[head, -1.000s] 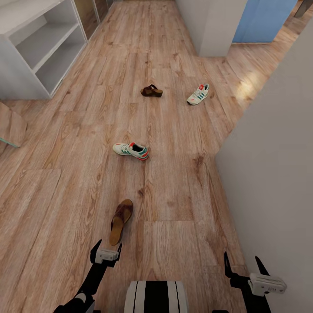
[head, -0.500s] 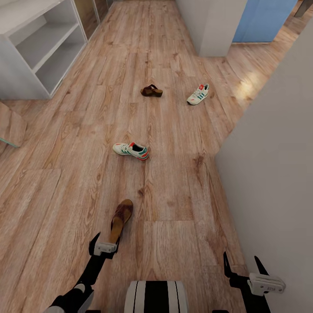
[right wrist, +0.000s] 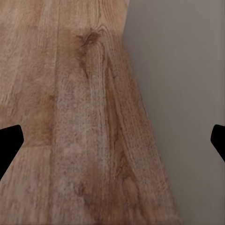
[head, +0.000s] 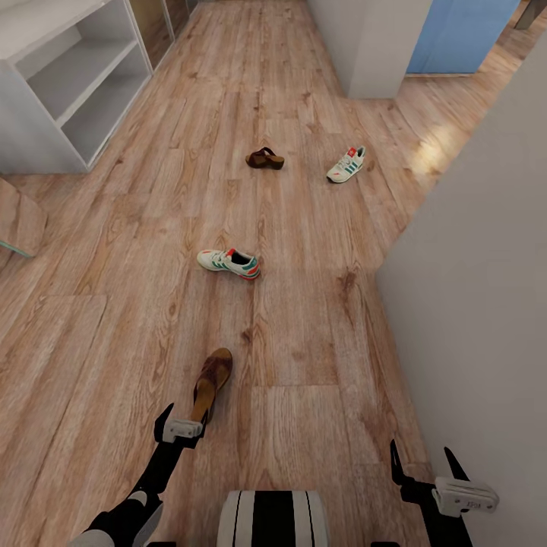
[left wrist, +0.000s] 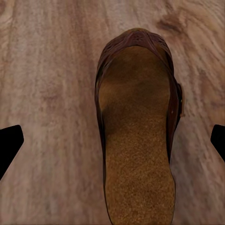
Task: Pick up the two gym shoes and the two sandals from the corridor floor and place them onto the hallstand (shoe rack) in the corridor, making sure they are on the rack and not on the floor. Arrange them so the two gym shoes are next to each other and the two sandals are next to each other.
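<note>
Sandal (head: 210,386) number one is lying flat on the corridor floor (head: 304,357), tan footbed up, right in front of the robot. The left gripper (head: 182,415) hangs over its heel end with the fingers spread wide apart; nothing is between them yet. In the left wrist view the sandal (left wrist: 138,136) runs lengthwise between the two dark fingertips (left wrist: 9,145), with the perforated strap at the far end, and neither tip touches it.

Further up the floor, toward the middle, the nearer gym shoe (head: 229,263) lies on its own, well apart from the sandal. Beyond that is the second sandal (head: 265,158), and near it, toward the grey wall (head: 486,251), the other gym shoe (head: 346,165). So all four are on the planks, none paired up.

The hallstand (head: 53,83) is over at the far left edge of the floor. Its flat top and both open shelves look bare from here.

The right gripper (head: 429,463) sits low beside the grey wall, fingers also wide apart and holding nothing. Its wrist view has wood grain (right wrist: 70,122) on one side and the wall (right wrist: 183,93) on the other.
</note>
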Motion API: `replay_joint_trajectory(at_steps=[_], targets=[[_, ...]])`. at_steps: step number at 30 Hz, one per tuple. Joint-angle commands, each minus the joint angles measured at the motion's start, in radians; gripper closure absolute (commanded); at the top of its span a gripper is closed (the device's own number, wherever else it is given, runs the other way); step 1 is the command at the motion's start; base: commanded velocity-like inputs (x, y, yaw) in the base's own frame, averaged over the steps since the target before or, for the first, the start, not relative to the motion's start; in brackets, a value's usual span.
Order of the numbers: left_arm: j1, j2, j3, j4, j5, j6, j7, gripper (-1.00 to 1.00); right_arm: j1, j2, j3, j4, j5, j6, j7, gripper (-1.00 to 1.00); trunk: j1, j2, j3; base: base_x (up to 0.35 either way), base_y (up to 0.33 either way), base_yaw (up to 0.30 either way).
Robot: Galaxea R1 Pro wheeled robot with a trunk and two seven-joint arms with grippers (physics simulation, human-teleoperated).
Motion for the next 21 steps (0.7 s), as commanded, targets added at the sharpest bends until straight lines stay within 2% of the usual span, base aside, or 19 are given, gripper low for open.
replay_joint_trajectory(at_steps=[1, 21], targets=[[-0.001, 0.0, 0.0, 0.0, 0.003, 0.0, -0.003, -1.0, 0.0, 0.0, 0.0, 0.0, 0.0, 0.0, 0.0, -1.0, 0.0, 0.0, 0.0, 0.0, 0.0, 0.0], [-0.003, -0.005, 0.0, 0.002, 0.013, 0.0, -0.016, -1.0, 0.0, 0.002, 0.0, 0.0, 0.001, 0.0, 0.0, -1.0, 0.0, 0.0, -0.023, 0.0, 0.0, 0.0]])
